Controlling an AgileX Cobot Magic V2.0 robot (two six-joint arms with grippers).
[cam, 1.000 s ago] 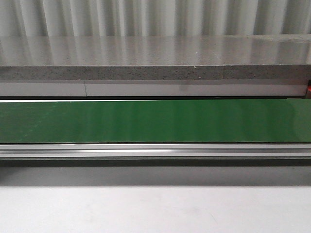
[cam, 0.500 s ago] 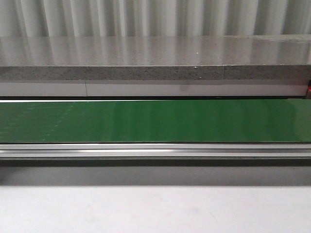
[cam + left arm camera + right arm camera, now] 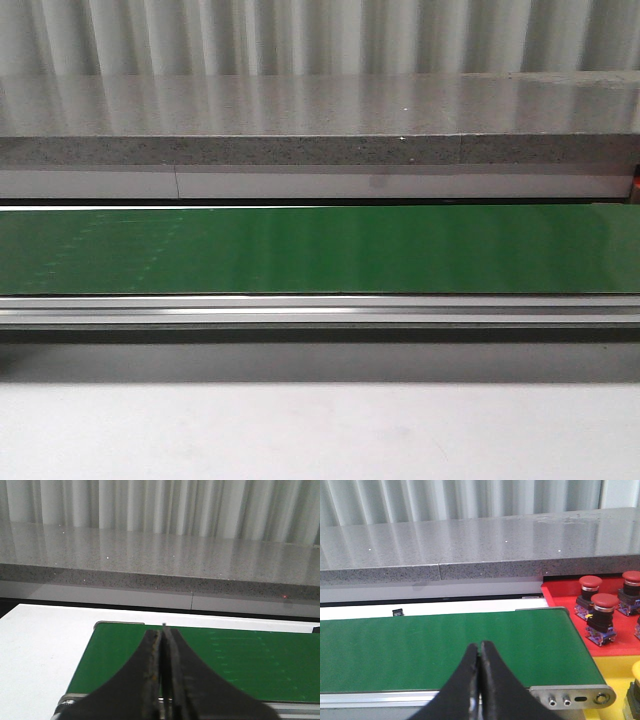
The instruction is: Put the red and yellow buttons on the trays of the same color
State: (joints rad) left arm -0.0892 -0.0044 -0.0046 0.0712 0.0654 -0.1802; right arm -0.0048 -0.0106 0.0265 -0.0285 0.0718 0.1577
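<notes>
In the right wrist view, several red buttons [image 3: 603, 618] stand on the red tray [image 3: 560, 596] past the belt's end. A yellow tray [image 3: 612, 670] lies nearer, with part of a yellow button [image 3: 636, 680] at the frame edge. My right gripper [image 3: 479, 645] is shut and empty over the green belt [image 3: 420, 645]. My left gripper [image 3: 163, 630] is shut and empty above the other end of the belt [image 3: 240, 665]. The front view shows only the bare belt [image 3: 320, 250]; neither gripper, tray nor button appears there.
A grey speckled stone ledge [image 3: 320, 120] runs behind the belt, with corrugated panels beyond. An aluminium rail [image 3: 320, 312] edges the belt's near side, and white table surface [image 3: 320, 430] lies in front. The belt's metal end plate [image 3: 572, 697] sits beside the yellow tray.
Faint pale marks on the belt's left part have shifted; the grippers stay out of the front view.
</notes>
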